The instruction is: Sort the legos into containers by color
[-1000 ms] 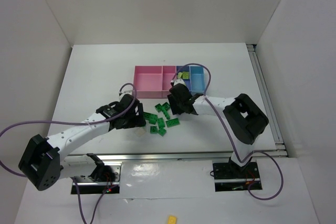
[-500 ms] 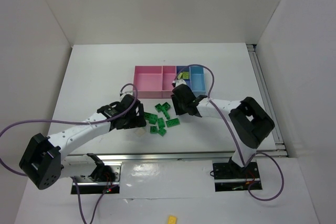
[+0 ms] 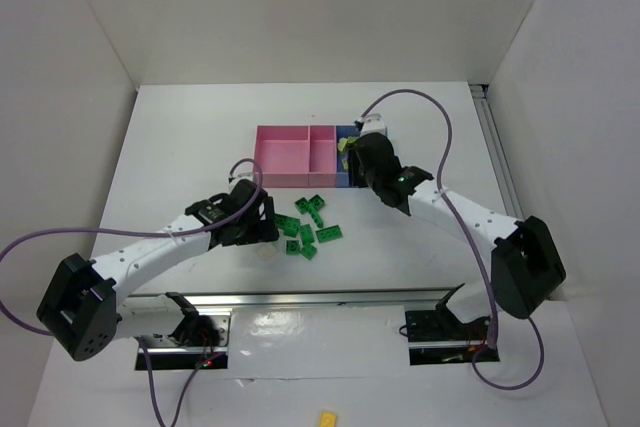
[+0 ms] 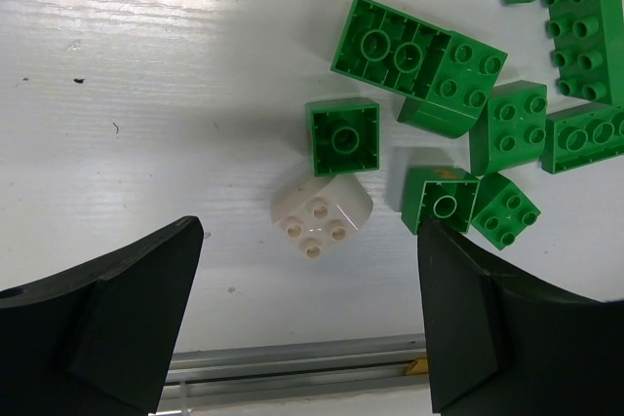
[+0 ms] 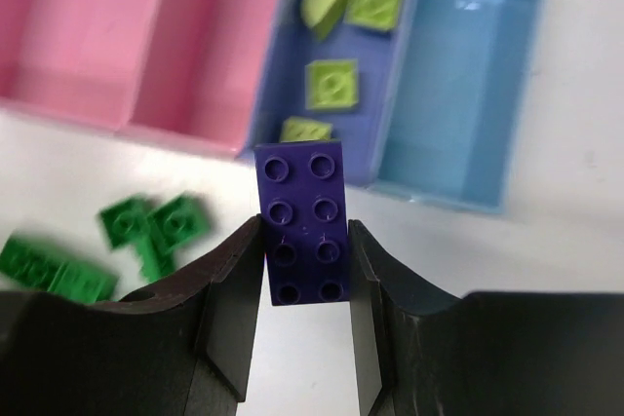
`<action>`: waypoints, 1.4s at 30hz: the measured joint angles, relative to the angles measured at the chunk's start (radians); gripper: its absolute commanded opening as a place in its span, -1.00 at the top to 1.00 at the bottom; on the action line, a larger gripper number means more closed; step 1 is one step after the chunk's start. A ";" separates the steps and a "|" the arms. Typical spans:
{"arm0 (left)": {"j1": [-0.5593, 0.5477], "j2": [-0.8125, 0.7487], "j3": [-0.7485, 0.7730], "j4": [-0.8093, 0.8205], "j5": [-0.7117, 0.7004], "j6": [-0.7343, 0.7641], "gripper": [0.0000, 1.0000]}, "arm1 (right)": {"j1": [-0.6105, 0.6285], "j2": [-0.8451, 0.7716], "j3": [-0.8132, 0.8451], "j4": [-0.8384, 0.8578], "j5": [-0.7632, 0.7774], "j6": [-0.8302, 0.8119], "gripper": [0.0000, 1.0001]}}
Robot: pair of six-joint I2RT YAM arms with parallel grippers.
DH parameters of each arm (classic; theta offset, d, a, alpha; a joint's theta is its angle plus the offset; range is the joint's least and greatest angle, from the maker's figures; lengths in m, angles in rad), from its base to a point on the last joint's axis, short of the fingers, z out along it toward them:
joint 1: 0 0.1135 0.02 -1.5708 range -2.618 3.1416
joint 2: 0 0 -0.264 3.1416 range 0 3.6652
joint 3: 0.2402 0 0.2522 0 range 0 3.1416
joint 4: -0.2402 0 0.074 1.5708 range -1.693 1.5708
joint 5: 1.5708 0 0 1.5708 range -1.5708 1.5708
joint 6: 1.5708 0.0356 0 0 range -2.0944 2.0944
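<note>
**A:** In the top view the right gripper had swung off the pile of small opaque green plastic bricks. It had gone up over the joined row of shallow plastic trays, at the blue end.

**B:** And the left gripper?

**A:** It hadn't budged. It was parked at the pile's left edge.

**B:** What did the left wrist camera show?

**A:** The jaws were spread wide with nothing between them. Beyond the gap lay a small white rounded brick, just below a green one. The other greens clustered to the right on the white table.

**B:** And the right wrist?

**A:** That told the story. The fingers were clamped on the long sides of a dark purple two-by-four brick, studs facing the lens. It hung over the near wall of the dark blue tray, where four pale yellow-green bricks showed. The light blue tray sat next on the right and the two pink trays on the left.

**B:** What did that mean for the sort?

**A:** The pick looked done and the carry nearly over. Dropping purple among the yellow-greens would mix colours, so a neighbouring tray seemed the better call. The whole green pile was still unsorted.
</note>
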State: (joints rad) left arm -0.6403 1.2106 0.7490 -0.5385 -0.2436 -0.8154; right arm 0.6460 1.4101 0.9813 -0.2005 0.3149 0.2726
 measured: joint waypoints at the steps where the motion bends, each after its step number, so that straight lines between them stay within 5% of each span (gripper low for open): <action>1: 0.000 0.000 0.001 0.000 -0.002 0.000 -0.88 | -0.026 0.015 0.021 -0.007 0.005 0.001 0.42; 9: 0.000 0.003 0.006 0.000 -0.006 0.000 -0.88 | -0.204 0.205 0.140 -0.011 0.030 0.014 0.32; 10: 0.000 0.003 0.006 0.000 -0.006 0.000 -0.88 | -0.215 0.227 0.150 -0.011 0.030 0.014 0.21; 11: 0.000 0.003 0.006 0.000 -0.006 0.000 -0.88 | -0.225 0.250 0.161 -0.012 0.029 0.014 -0.19; 12: 0.000 0.003 0.006 0.000 -0.006 0.000 -0.91 | -0.233 0.272 0.173 -0.012 0.028 0.016 -0.37; 14: -0.003 0.003 0.006 -0.001 -0.006 0.000 -0.94 | -0.238 0.297 0.186 -0.014 0.027 0.018 -0.55; 21: -0.008 -0.006 0.006 -0.010 -0.018 -0.006 -0.91 | -0.222 0.239 0.182 -0.025 0.019 0.010 -0.56; 31: -0.029 -0.005 -0.045 -0.021 -0.022 -0.109 -0.78 | -0.037 -0.098 -0.047 -0.019 0.024 0.086 -0.56; 42: -0.080 0.085 -0.068 0.016 -0.048 -0.105 -0.84 | 0.008 -0.187 -0.098 -0.073 0.057 0.161 -0.60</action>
State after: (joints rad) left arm -0.7208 1.2953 0.6807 -0.5220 -0.2920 -0.9207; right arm 0.6544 1.2228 0.8829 -0.2737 0.3721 0.4339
